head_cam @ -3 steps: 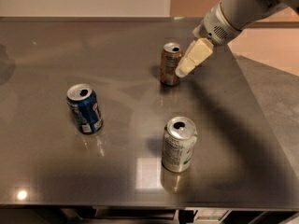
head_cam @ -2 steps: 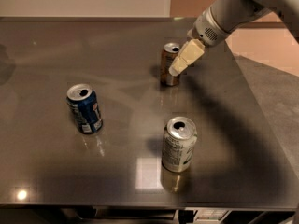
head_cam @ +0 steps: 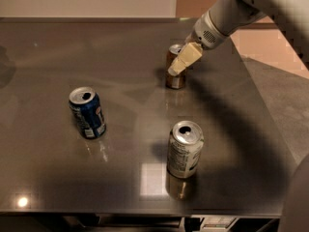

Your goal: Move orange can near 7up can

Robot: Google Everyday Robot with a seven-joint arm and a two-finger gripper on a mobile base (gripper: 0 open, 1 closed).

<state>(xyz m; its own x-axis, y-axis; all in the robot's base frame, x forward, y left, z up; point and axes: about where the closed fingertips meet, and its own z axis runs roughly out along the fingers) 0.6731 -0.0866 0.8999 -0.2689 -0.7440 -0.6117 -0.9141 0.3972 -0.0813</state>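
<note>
White arm point(head_cam: 251, 6) slants down-left from upper right, wrist tipped toward grey metal table point(head_cam: 48, 47). Cream gripper point(head_cam: 183, 61) overlaps upper part of brownish-orange soda can point(head_cam: 175, 79), upright at rear centre; whether spread or clamped: cannot tell. Silver-white 7up can point(head_cam: 185, 149) upright, well apart, near front edge. Blue soda can point(head_cam: 87, 112) at left.

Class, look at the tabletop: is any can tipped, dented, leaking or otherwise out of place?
Nothing stands out. The orange can, 7up can and blue can all stand upright and apart on the table, with no spill visible. The gripper is at the orange can's upper side.
</note>
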